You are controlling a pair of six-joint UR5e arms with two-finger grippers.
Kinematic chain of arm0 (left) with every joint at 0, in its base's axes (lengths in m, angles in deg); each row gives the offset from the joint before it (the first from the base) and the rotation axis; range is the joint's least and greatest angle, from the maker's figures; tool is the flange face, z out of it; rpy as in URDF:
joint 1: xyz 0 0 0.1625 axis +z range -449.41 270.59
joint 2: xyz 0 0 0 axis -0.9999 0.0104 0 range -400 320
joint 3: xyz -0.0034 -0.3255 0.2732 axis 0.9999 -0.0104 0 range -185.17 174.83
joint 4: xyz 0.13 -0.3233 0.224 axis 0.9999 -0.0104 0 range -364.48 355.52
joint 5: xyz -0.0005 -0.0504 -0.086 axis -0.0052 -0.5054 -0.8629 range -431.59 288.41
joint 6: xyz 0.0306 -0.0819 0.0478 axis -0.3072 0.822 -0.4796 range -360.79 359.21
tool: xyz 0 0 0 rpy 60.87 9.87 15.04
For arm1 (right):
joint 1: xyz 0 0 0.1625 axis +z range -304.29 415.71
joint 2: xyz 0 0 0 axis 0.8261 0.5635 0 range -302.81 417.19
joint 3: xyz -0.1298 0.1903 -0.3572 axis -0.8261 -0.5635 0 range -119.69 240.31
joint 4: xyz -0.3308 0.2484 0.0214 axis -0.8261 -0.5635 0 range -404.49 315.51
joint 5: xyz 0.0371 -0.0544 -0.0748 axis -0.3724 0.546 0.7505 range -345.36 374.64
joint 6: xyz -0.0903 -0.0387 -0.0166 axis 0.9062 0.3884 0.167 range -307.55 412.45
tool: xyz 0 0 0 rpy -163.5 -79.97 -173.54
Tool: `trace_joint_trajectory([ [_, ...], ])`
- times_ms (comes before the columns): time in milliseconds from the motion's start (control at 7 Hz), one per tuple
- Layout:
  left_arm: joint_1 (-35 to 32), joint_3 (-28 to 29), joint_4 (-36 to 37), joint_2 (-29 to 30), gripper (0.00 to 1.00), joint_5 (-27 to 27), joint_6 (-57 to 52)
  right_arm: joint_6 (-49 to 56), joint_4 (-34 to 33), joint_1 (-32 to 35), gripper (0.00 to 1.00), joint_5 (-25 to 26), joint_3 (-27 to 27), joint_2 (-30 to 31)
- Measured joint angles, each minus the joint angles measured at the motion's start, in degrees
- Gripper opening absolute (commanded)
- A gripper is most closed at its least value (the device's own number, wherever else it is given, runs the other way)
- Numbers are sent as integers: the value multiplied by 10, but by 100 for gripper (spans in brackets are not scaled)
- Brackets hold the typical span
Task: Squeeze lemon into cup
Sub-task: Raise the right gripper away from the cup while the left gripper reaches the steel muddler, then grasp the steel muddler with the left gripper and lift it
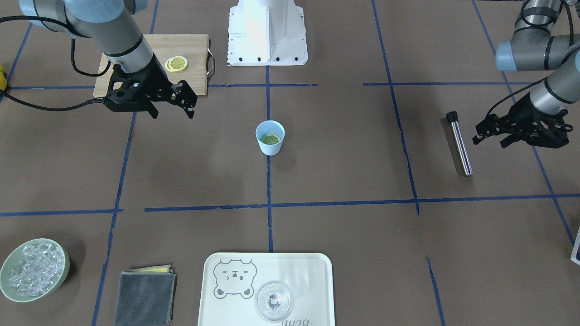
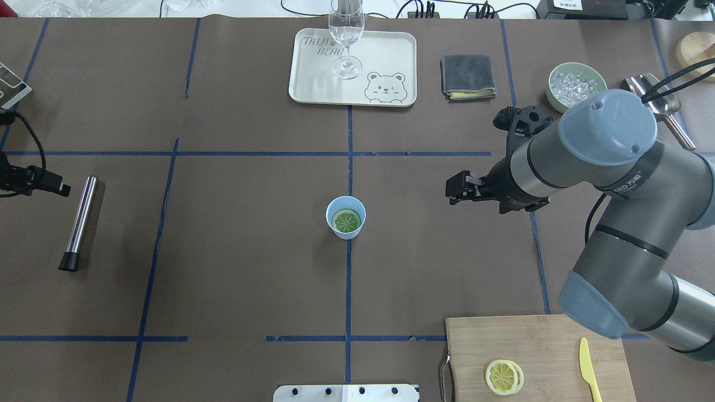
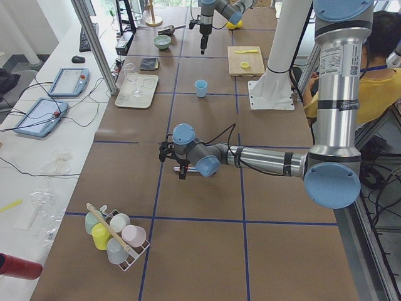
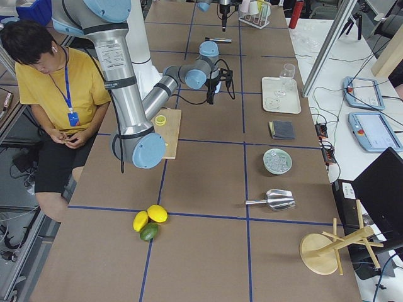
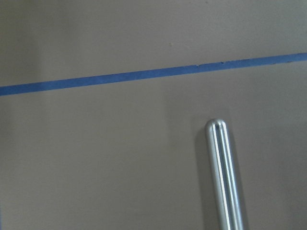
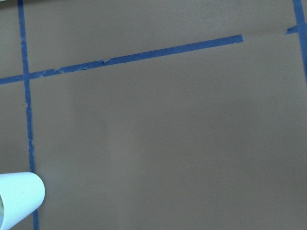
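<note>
The light-blue cup (image 1: 270, 144) stands upright at the table's centre, also in the overhead view (image 2: 346, 231) and at the right wrist view's lower left corner (image 6: 19, 199). One lime slice (image 1: 271, 139) lies flat inside it (image 2: 346, 221). Two lemon slices (image 2: 504, 376) lie on the wooden cutting board (image 1: 145, 54). My right gripper (image 1: 172, 111) is open and empty, above the table between board and cup, well apart from the cup. My left gripper (image 1: 490, 138) looks open and empty beside a steel rod (image 1: 460, 145).
The steel rod (image 2: 81, 220) lies near my left gripper. A tray (image 2: 318, 72) with a clear glass (image 2: 347, 33), a grey cloth (image 2: 468, 75) and a green bowl of ice (image 2: 575, 86) stand at the far edge. A yellow knife (image 2: 586, 368) lies on the board.
</note>
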Motion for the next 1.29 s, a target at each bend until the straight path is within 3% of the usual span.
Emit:
trace_joint_trajectory([
  [429, 43, 44, 5, 37, 88, 52, 22, 9, 2, 4, 100, -1, 0, 6],
  [571, 55, 51, 6, 40, 80, 74, 23, 9, 2, 3, 100, 0, -1, 6],
  [857, 68, 55, 8, 44, 0, 103, 24, 9, 3, 2, 100, 0, -4, 6],
  [1286, 69, 49, 9, 44, 0, 109, 21, 8, 3, 2, 100, 0, -4, 5],
])
